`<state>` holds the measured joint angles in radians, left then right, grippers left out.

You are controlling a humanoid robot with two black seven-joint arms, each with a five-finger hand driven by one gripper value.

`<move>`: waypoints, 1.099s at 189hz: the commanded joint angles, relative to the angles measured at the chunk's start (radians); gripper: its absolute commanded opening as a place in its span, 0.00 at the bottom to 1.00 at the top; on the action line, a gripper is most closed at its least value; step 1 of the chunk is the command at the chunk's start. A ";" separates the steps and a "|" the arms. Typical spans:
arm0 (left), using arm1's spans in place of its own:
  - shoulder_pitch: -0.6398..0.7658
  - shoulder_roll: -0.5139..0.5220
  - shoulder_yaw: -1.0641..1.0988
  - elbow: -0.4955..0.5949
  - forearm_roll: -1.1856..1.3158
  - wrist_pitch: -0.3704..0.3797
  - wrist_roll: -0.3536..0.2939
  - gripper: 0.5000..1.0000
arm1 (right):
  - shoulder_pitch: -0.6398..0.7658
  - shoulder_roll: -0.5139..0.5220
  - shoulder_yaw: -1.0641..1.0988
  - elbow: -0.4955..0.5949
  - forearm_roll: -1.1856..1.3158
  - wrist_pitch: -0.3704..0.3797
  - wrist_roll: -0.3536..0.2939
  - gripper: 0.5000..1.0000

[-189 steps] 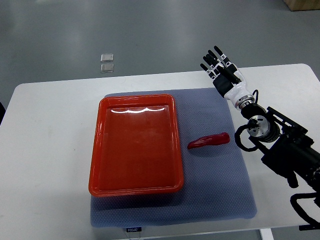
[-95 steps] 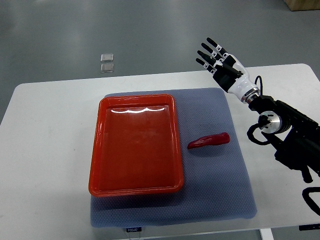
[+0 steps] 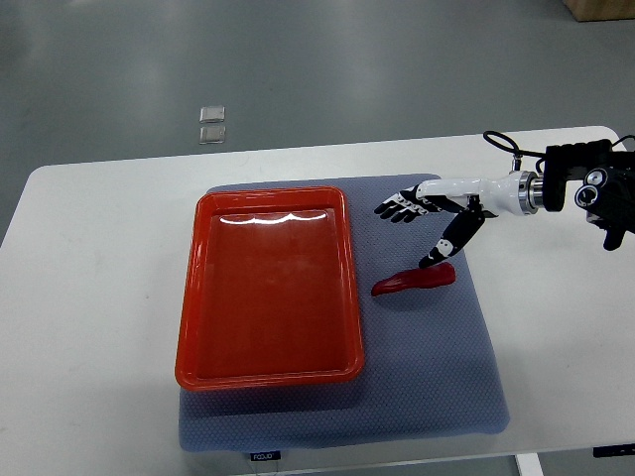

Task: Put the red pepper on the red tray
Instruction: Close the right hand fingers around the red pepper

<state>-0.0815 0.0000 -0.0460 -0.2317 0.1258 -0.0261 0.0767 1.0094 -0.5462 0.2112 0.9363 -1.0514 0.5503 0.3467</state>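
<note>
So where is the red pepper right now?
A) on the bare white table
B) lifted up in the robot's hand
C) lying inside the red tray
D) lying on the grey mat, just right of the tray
D: the red pepper lies on the grey mat beside the red tray, with the right hand open above it.

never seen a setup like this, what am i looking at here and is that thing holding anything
This is one camera on a humanoid robot, looking steeply down at its worktable. The white and black arm coming in from the right edge ends in the robot's right hand, built with fingers like a person's. The left arm is out of view.

On the white table lies a grey mat. On the mat sit an empty red tray and, beside it to the right, a red pepper.

Nothing is held yet. The hand hovers over the pepper with its fingers spread open, one digit reaching down close to the pepper's right end. The job is to put that pepper on the tray.
</note>
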 commanded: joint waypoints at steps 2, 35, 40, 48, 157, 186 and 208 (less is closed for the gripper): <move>0.000 0.000 0.000 0.000 0.000 0.000 0.000 1.00 | 0.009 -0.014 -0.019 0.021 -0.036 -0.010 0.000 0.83; 0.000 0.000 0.000 0.002 -0.002 0.000 0.000 1.00 | -0.029 -0.011 -0.032 0.038 -0.082 -0.069 0.024 0.82; 0.000 0.000 0.000 0.002 -0.002 0.000 0.000 1.00 | -0.032 -0.009 -0.032 0.039 -0.085 -0.073 0.028 0.82; 0.000 0.000 0.000 0.002 -0.002 0.000 0.000 1.00 | -0.043 -0.006 -0.033 0.039 -0.088 -0.087 0.029 0.82; 0.000 0.000 0.000 0.009 -0.002 0.000 0.000 1.00 | -0.129 0.003 -0.033 0.038 -0.159 -0.247 0.072 0.74; 0.000 0.000 0.000 0.011 -0.002 0.002 0.000 1.00 | -0.133 -0.003 -0.033 0.038 -0.173 -0.247 0.075 0.73; 0.000 0.000 0.001 0.011 -0.002 0.002 0.000 1.00 | -0.138 -0.003 -0.035 0.036 -0.180 -0.247 0.077 0.70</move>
<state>-0.0813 0.0000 -0.0457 -0.2209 0.1242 -0.0257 0.0767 0.8754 -0.5484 0.1782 0.9740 -1.2248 0.3037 0.4224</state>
